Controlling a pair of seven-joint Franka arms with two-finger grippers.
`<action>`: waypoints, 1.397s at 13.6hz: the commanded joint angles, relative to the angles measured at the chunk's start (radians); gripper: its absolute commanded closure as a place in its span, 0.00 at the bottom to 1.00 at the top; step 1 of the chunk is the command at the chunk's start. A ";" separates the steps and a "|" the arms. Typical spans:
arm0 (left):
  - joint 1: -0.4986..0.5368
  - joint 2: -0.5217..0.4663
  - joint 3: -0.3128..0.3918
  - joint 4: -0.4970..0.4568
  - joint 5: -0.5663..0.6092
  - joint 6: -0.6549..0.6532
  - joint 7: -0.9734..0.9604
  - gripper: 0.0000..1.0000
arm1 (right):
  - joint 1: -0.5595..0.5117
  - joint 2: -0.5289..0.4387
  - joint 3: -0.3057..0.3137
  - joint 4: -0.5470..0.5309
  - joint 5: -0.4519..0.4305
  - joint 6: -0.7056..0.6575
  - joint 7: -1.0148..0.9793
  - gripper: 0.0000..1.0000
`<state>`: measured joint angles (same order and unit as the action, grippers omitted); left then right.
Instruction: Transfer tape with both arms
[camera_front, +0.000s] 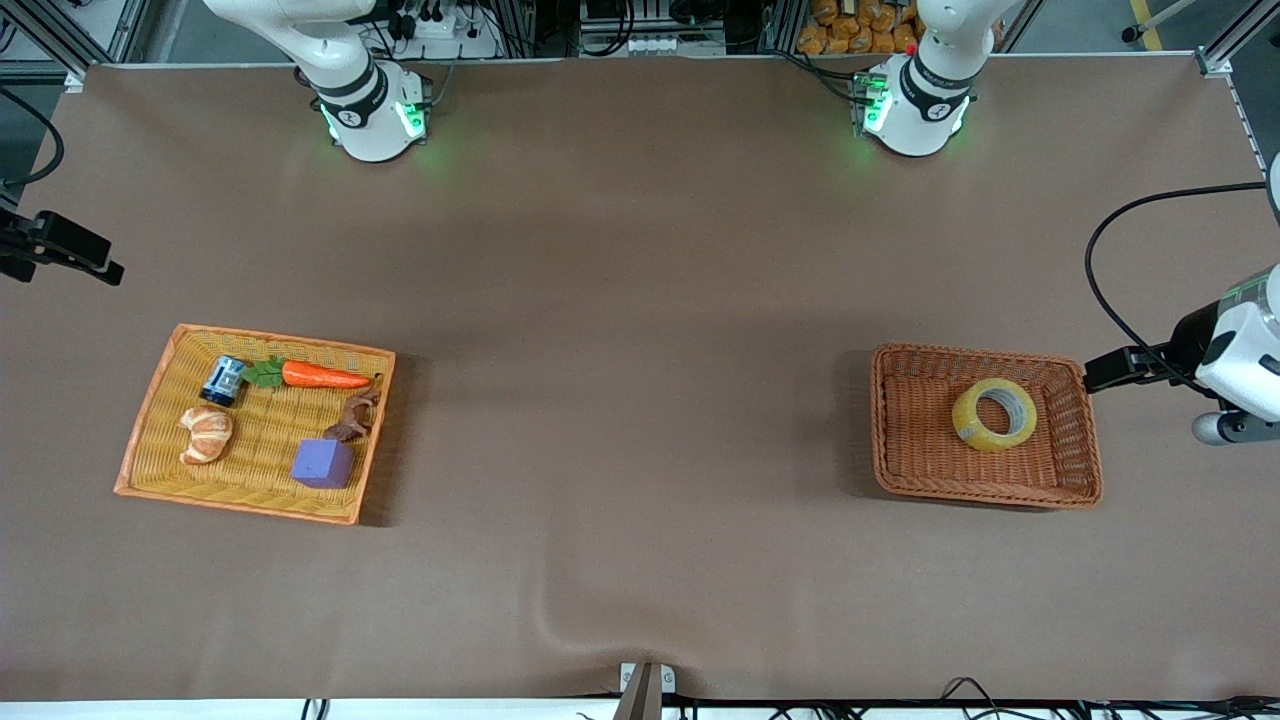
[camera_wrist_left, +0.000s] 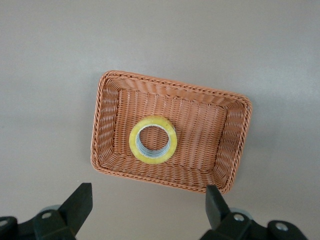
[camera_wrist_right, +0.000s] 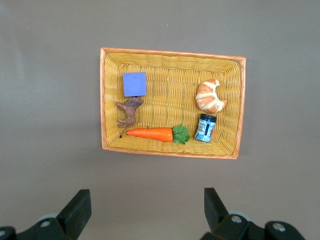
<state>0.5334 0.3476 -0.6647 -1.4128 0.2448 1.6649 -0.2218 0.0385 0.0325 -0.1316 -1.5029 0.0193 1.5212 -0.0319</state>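
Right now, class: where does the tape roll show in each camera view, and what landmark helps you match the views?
Front view: the tape lies in the brown wicker basket, toward the left arm's end of the table.
Left wrist view: the tape lies near the middle of that basket.
Right wrist view: not in it.
Shared landmark: the brown wicker basket.

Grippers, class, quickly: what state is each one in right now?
Left gripper: open, holding nothing, over the table beside the brown basket with the tape.
Right gripper: open, holding nothing, above the yellow basket.
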 joint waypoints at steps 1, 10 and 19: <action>-0.097 -0.053 0.121 -0.003 -0.054 -0.016 0.016 0.00 | -0.008 0.007 0.009 0.026 0.016 -0.007 0.004 0.00; -0.530 -0.197 0.621 -0.089 -0.232 -0.019 0.018 0.00 | -0.008 0.007 0.009 0.033 0.019 -0.010 0.004 0.00; -0.639 -0.395 0.740 -0.265 -0.277 -0.019 0.050 0.00 | -0.008 0.007 0.009 0.033 0.019 -0.007 0.007 0.00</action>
<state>-0.0921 0.0101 0.0573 -1.6172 -0.0154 1.6452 -0.2130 0.0386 0.0325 -0.1278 -1.4882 0.0219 1.5213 -0.0312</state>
